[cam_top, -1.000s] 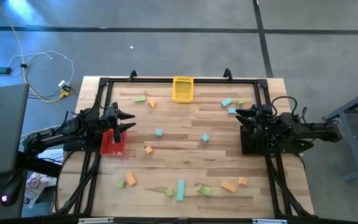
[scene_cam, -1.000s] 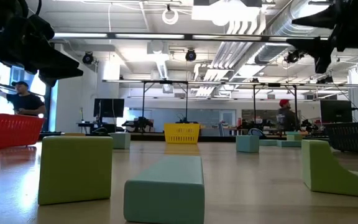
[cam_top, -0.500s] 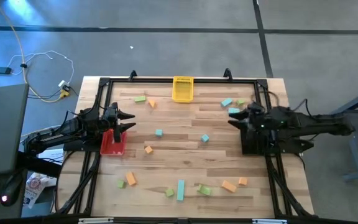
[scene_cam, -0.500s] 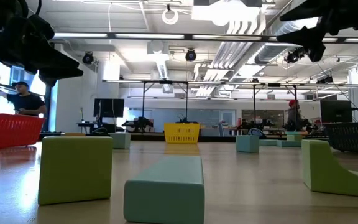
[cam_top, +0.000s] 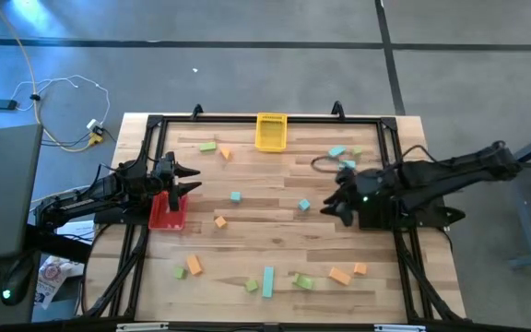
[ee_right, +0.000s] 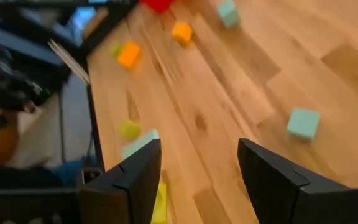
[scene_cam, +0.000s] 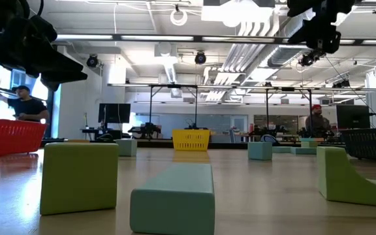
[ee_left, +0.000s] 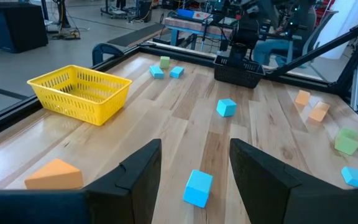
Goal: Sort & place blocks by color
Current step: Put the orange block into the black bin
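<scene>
A yellow bin (cam_top: 271,131) sits at the bench's (cam_top: 275,244) far edge; a red bin (cam_top: 167,211) at its left.

Small light green, orange and teal blocks (cam_top: 235,196) lie scattered, apart, across the wooden table (cam_top: 275,240).

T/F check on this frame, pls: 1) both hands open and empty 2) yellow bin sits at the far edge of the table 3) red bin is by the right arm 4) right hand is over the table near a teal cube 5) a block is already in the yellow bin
1) True: left hand and right hand are open, holding nothing.
2) True: the yellow bin sits at the far edge.
3) False: the red bin is by the left arm.
4) True: it is close to a teal cube.
5) False: the yellow bin looks empty.
</scene>
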